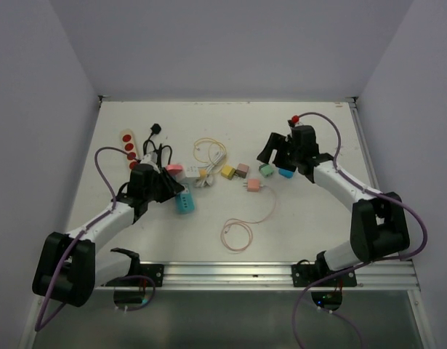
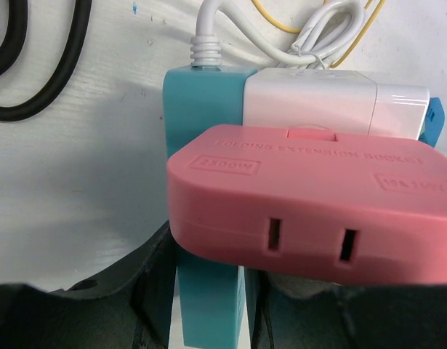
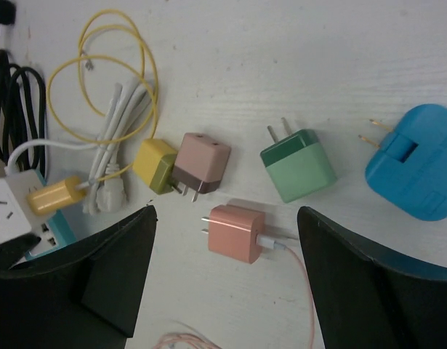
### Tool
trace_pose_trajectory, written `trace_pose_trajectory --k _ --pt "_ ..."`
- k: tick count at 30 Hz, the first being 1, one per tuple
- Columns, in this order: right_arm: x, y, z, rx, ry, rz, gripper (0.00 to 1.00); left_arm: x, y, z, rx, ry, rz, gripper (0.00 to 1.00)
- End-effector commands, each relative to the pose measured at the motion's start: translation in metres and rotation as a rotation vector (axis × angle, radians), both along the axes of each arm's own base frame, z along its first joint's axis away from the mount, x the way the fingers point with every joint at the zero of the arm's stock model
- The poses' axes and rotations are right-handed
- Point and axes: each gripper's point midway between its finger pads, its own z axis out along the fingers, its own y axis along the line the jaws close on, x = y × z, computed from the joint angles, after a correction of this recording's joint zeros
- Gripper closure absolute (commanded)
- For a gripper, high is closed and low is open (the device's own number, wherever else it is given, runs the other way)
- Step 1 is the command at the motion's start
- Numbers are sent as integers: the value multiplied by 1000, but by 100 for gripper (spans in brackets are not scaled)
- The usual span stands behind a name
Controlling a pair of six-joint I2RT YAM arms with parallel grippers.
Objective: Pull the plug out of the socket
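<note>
Two claws show. The left claw (image 1: pixel 156 183) is narrowed onto the teal socket (image 2: pixel 201 109), whose smooth plastic body fills the gap between its dark fingers. The pink plug (image 2: pixel 310 196), one rounded block with two slots and raised lettering, sits on that socket, touching a glossy white block (image 2: pixel 310 98).

Right of the socket, the right claw (image 3: pixel 227 218) is spread wide and holds nothing. It hangs over five loose boxy plugs on the pale bench (image 1: pixel 310 218): yellow (image 3: pixel 156 166), brown (image 3: pixel 201 161), green (image 3: pixel 299 163), blue (image 3: pixel 416 171) and salmon (image 3: pixel 236 233).

The right wrist view shows their metal prongs. Only the top view shows the white strip (image 1: pixel 129 149) with four red buttons, left of the socket.
</note>
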Motion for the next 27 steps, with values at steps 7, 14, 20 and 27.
trace_pose_trajectory --k 7,14,20,27 --pt "-37 44 3 -24 -5 181 18 -1 15 -22 10 20 74 50" --pt "-51 60 3 -27 -10 242 18 -3 26 -14 30 7 127 17" --pt "-63 92 16 -81 -70 350 17 -5 36 12 87 -18 139 9" --pt "-90 168 9 -166 -102 415 9 10 70 63 245 -98 216 6"
